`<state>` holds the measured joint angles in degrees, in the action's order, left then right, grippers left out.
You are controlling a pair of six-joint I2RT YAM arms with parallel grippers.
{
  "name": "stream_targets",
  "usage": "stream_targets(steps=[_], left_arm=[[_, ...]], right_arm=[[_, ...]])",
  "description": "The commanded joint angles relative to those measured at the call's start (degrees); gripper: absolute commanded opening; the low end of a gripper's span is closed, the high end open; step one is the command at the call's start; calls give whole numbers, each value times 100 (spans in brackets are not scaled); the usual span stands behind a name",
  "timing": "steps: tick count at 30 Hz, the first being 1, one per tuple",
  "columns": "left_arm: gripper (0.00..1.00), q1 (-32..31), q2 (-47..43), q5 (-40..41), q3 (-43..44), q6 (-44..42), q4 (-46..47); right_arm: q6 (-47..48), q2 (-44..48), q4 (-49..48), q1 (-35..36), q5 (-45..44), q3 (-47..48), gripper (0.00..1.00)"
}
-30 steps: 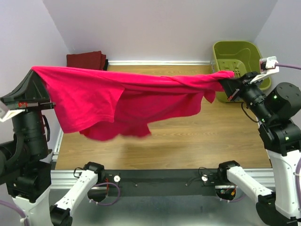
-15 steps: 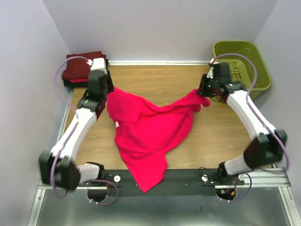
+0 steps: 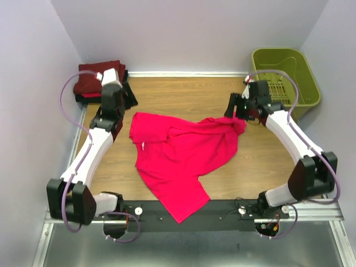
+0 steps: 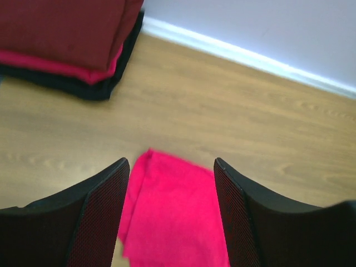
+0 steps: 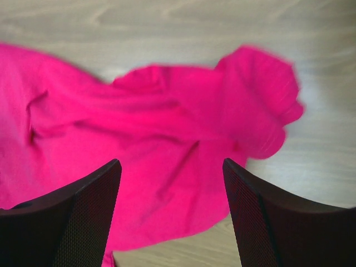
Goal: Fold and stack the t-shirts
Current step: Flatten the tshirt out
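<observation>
I've just let go: my left hand and right hand both gape wide and empty. The pink t-shirt has dropped rumpled onto the surface beneath and between them, so I judge it needs smoothing flat before folding.

The light is bright and even and seems to come from above. Shadows on the wooden table are soft and faint. The top view is sharp. In the right wrist view the pink t-shirt looks blurry and too bright. Close up, the black fingers look sharp
</observation>
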<state>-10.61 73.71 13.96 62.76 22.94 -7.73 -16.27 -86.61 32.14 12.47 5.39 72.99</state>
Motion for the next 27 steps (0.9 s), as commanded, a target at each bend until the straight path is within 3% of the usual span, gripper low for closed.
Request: stream_targets(steps=[1, 4, 8, 24, 27], left_arm=[[70, -2, -348, -112, -869, 562, -396], [64, -2, -498, -25, -1554, 659, -352], [62, 33, -341, 98, -1837, 721, -300], [64, 130, 864, -315, -2083, 747, 43], [64, 130, 820, -358, -2241, 808, 43]], right_arm=[[-156, 512, -226, 63, 613, -985, 80], [-201, 829, -278, 54, 621, -1471, 80], [-245, 1076, -322, 54, 683, -1840, 80], [-157, 1313, -375, 54, 472, -2254, 81], [-166, 1357, -375, 54, 376, -2289, 89]])
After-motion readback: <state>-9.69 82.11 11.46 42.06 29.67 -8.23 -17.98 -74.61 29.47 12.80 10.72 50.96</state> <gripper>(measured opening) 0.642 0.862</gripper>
